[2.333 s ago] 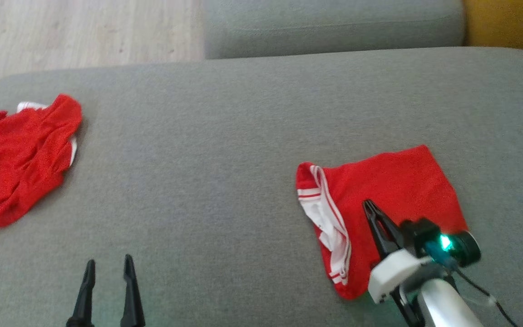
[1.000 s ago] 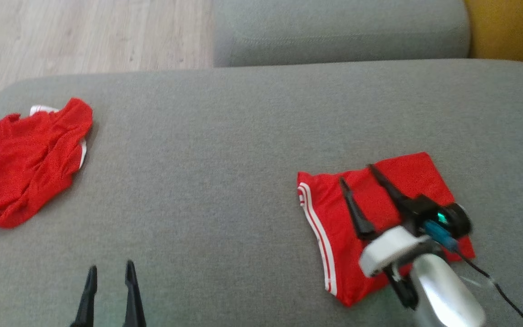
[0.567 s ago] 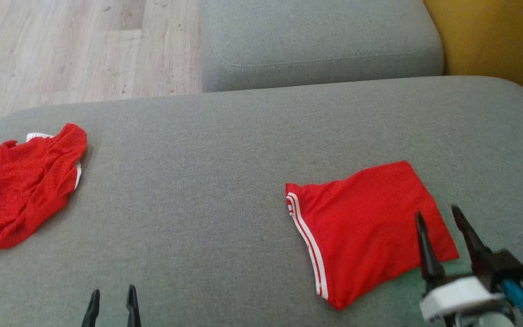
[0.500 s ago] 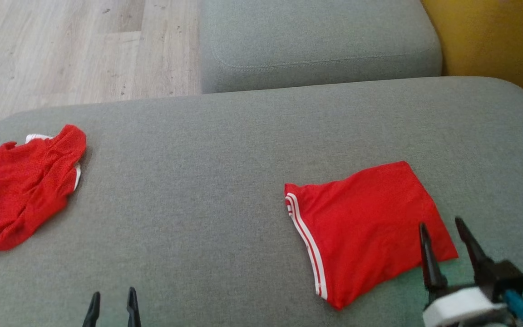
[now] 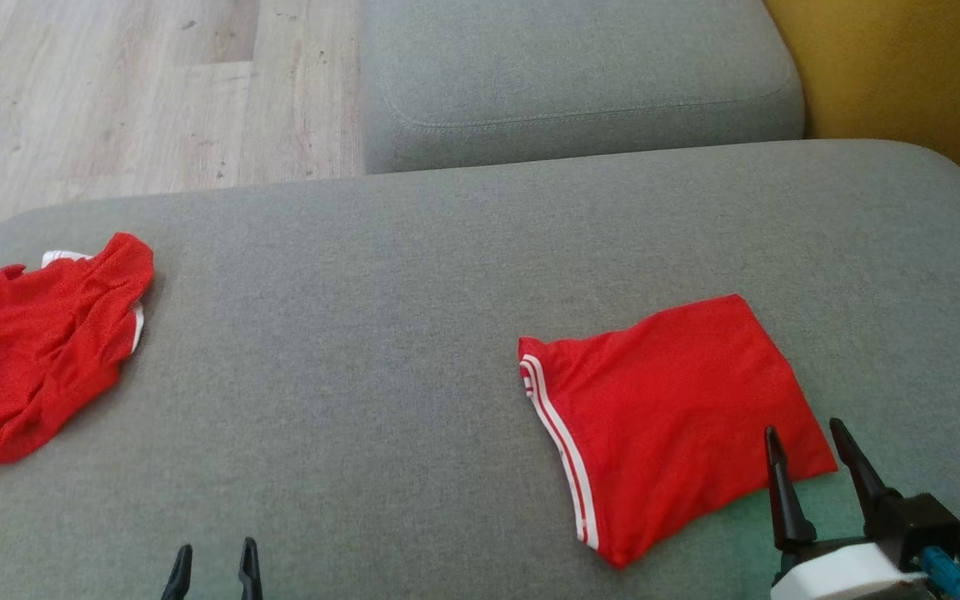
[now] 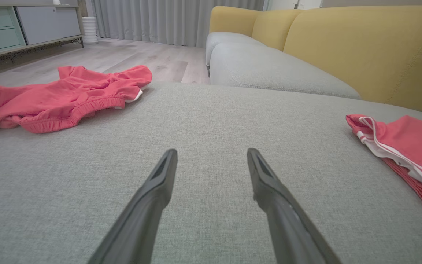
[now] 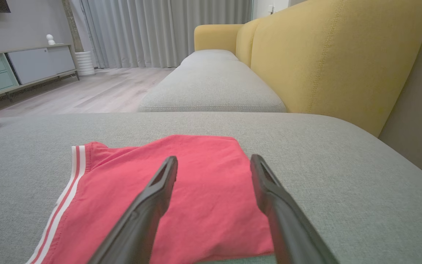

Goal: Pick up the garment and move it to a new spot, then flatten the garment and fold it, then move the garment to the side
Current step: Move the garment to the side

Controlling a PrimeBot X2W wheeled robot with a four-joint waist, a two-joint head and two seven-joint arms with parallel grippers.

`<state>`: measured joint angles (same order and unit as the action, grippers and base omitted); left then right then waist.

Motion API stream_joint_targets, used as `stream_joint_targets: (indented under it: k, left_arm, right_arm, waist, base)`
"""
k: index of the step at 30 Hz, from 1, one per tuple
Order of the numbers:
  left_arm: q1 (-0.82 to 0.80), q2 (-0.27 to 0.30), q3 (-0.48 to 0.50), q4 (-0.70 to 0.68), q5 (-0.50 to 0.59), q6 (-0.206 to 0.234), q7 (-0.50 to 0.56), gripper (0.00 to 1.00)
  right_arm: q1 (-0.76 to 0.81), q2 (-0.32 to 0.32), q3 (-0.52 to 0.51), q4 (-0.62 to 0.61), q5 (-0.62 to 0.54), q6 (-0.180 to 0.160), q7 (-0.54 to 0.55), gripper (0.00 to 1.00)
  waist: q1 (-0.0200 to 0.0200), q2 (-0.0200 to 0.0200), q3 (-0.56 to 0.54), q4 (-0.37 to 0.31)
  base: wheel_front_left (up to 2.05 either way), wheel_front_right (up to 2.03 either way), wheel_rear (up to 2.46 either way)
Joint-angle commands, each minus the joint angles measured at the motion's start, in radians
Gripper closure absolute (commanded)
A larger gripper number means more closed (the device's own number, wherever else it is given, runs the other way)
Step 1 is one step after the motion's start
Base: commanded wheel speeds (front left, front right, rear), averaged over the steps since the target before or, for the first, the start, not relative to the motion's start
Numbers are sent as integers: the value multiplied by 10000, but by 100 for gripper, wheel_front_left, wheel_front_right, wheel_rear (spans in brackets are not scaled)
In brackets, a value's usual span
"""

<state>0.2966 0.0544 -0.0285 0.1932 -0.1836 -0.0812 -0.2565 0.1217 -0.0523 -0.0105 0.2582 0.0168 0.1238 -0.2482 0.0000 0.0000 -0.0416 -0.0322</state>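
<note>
A: What of the right pincer (image 5: 802, 427)?
B: Spread, empty, pulled back off the folded garment (image 5: 663, 408); tips now over its near corner.
A: Garment?
B: Flat near the seat cushion's (image 5: 413, 292) right edge. The left pincer (image 5: 216, 546) is spread too.

Noted grey seat cushion (image 5: 363, 292) in front, second grey cushion (image 5: 580, 75) butted behind it, yellow backrest (image 7: 324, 62) alongside. Farther off, saw pale wooden floor (image 5: 113, 92), grey curtains (image 7: 141, 33), low sideboard (image 7: 24, 66) with mint drawers.
</note>
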Motion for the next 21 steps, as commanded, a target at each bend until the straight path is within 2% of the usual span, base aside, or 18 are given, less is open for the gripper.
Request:
stream_joint_targets:
  k: [1,4,10,14,15,21]
  left_arm:
    - [-231,-41,361,-204,32,-28,-53,0]
    - [-263,-41,348,-186,3,-37,-53,0]
    - [-278,-41,293,-227,-30,-22,-53,0]
    - [-393,-41,209,-235,-6,-36,-53,0]
    - [-393,-41,209,-235,-6,-36,-53,0]
    - [-623,-41,53,-189,-7,-73,-53,0]
  right_arm:
    - [-310,-53,171,-324,17,69,-135,0]
    - [-376,-41,191,-310,-5,69,-135,0]
    - [-1080,-185,171,31,760,69,-64,0]
    - [-2014,-790,49,556,1373,69,1194,0]
    - [-2014,-790,49,556,1373,69,1194,0]
    - [-3371,-1963,364,1435,2366,69,3250,0]
  waist:
    - [0,0,17,37]
    - [0,0,48,111]
    - [0,0,194,173]
    - [0,0,390,276]
    - [0,0,390,276]
    - [0,0,800,569]
  base:
    - [0,0,0]
    - [0,0,0]
    - [0,0,0]
    - [0,0,0]
    - [0,0,0]
    - [0,0,0]
